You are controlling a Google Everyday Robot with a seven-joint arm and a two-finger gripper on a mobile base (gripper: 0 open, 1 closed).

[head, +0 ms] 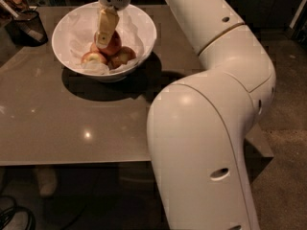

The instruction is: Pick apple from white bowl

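The white bowl [144,30], lined with crumpled white paper, stands at the far left of the brown table [72,119]. The deep red apple [114,46] rests on top of two smaller, paler apples [93,58] inside it. My gripper [103,41] reaches down into the bowl from above and sits right against the red apple's left front side, covering part of it. The grip itself is hidden.
A small dark mesh cup [29,27] stands at the table's far left corner. My large white arm [206,128] fills the right foreground and hides the table's right side. The table's front edge [72,162] runs across the lower left.
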